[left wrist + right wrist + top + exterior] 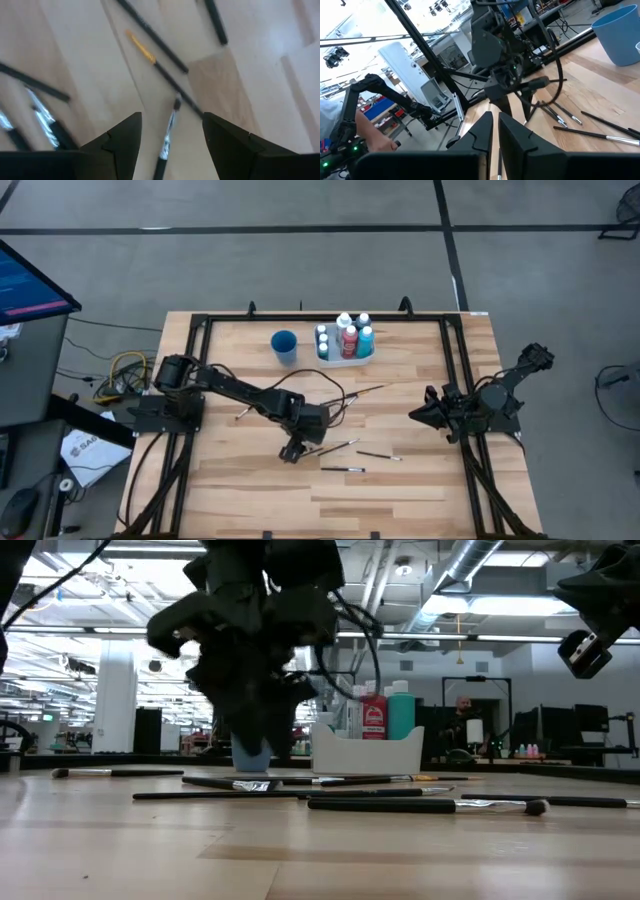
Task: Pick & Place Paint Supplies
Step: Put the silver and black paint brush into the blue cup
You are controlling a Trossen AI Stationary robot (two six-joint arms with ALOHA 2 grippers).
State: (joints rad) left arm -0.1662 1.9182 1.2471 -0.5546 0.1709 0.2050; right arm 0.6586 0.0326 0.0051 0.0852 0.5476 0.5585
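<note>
The high view looks straight down on the whole table [400,490]. The low view sits at tabletop height, looking level across scattered brushes [420,804] toward the tray [365,752]. The left wrist view hangs close above brushes; the right wrist view faces across the table at the left arm [502,55].

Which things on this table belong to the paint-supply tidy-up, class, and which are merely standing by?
Part of the job:
- paintbrushes loose on the table
- paint bottles standing in the white tray
- left gripper, open above one brush

Standing by:
- blue cup, beside the tray
- right gripper, shut, waiting at the table's right edge
</note>
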